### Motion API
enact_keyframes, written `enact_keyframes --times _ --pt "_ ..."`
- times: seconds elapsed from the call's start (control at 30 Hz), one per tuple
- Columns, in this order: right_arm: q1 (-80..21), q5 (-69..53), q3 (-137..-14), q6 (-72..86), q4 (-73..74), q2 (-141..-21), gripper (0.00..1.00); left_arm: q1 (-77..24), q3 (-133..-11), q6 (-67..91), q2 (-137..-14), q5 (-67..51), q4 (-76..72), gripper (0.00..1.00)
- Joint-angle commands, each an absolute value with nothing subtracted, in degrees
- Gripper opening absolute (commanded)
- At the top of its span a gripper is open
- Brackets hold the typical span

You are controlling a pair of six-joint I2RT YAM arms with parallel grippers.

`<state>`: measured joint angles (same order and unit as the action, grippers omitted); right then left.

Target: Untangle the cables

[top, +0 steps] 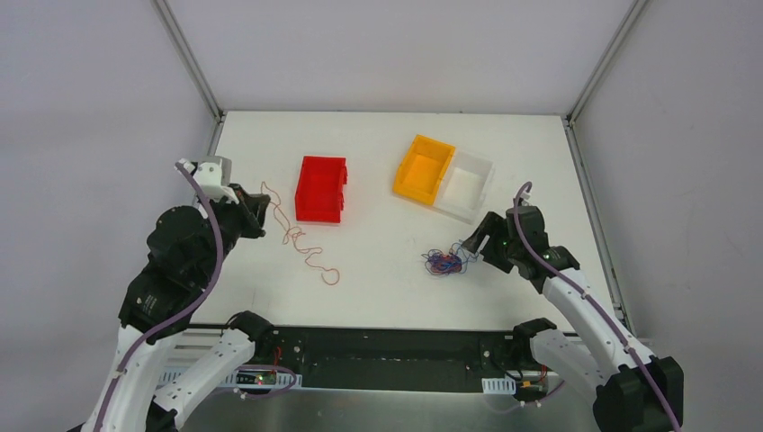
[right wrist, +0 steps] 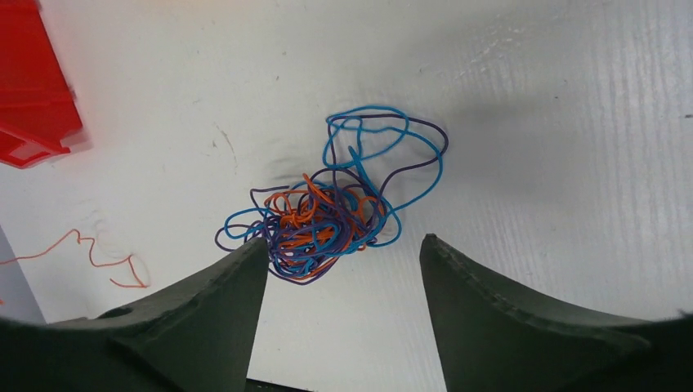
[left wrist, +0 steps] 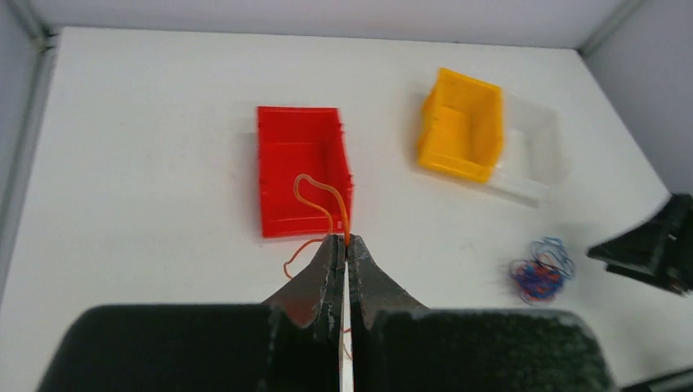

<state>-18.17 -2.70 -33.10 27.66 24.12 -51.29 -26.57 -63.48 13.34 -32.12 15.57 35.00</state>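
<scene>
A tangled clump of thin blue, purple and orange cables [top: 445, 262] lies on the white table right of centre. My right gripper [top: 468, 245] hovers at its right side. In the right wrist view the clump of cables [right wrist: 327, 216] sits just ahead of the right gripper [right wrist: 343, 239], whose jaws stand open with nothing between them; the left fingertip overlaps the clump's edge. One long curly orange cable [top: 301, 238] trails across the table from my left gripper [top: 261, 209]. The left gripper [left wrist: 346, 241] is shut on the orange cable [left wrist: 323, 196].
A red bin [top: 321, 188] stands at the back centre-left, just beyond the held strand. A yellow bin [top: 423, 168] and a clear bin [top: 466, 186] sit side by side at the back right. Metal frame posts rise at the table's far corners.
</scene>
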Motion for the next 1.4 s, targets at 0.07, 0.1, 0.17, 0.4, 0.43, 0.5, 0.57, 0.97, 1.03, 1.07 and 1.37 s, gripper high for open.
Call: enact_keyframes --times 0.07,0.1,0.17,0.4,0.43,0.5,0.57,0.97,1.03,1.07,1.37 --pt "-17.94 -4.08 -35.12 26.44 23.84 -49.81 0.88 -26.63 -72.39 11.75 -39.71 -9.48 32.71 0.00" --pt "-17.95 -4.30 -35.29 26.36 23.81 -49.93 0.92 -26.63 -73.17 11.70 -40.55 -10.17 32.74 0.00" --pt "-18.04 -4.79 -35.69 25.99 23.83 -50.14 0.96 -26.63 -74.37 11.51 -41.80 -10.25 32.57 0.00" --pt "-18.02 -5.16 -35.60 24.81 24.00 -49.11 0.99 -26.63 -78.20 7.77 -44.86 -5.73 30.44 0.00" --pt "-18.01 -5.34 -35.52 24.78 23.91 -49.04 0.99 -26.63 -78.36 7.04 -45.30 -5.33 29.67 0.00" --pt "-18.03 -5.59 -35.62 24.69 23.79 -49.03 0.99 -26.67 -79.11 6.04 -46.53 -4.45 28.47 0.00" --pt "-18.07 -5.62 -35.65 24.70 23.89 -48.92 0.99 -26.63 -80.26 5.26 -48.64 -2.20 28.22 0.00" --pt "-17.97 -5.93 -35.75 24.34 25.15 -46.95 0.99 -26.55 -88.32 -5.72 -63.36 11.51 27.60 0.00" --pt "-17.97 -5.84 -35.77 24.27 25.62 -46.38 1.00 -26.54 -91.32 -7.26 -64.90 11.82 27.55 0.00" --pt "-17.94 -5.68 -35.67 24.22 25.70 -46.01 0.99 -26.54 -93.10 -7.55 -65.46 11.61 27.53 0.00" --pt "-18.03 -5.54 -35.92 24.42 25.63 -46.39 0.99 -26.54 -105.52 -8.89 -70.15 10.14 27.60 0.00"
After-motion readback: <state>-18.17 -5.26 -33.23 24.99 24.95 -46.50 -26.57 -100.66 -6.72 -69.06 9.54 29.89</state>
